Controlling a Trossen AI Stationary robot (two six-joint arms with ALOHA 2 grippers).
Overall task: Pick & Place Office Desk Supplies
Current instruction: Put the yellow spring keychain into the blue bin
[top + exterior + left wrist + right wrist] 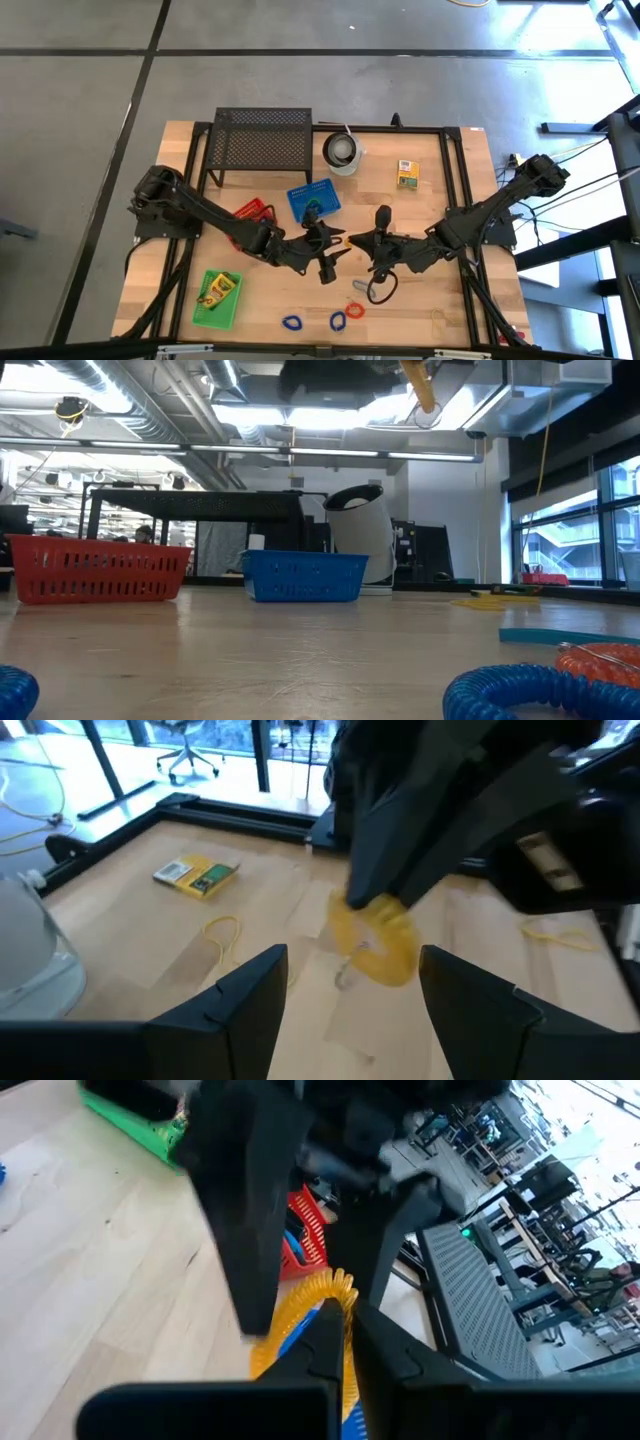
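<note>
While the two arms meet above the table middle, the right gripper (335,1330) is pinching a yellow coiled loop (378,938) between fingers pressed together, and the left gripper (350,995) stands spread just before it, not touching. At about 1 o'clock from them lies the crayon box (406,174)

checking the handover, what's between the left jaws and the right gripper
A yellow coiled loop, pinched in the shut right gripper; the left wrist view shows it ahead of the open left gripper.
</note>
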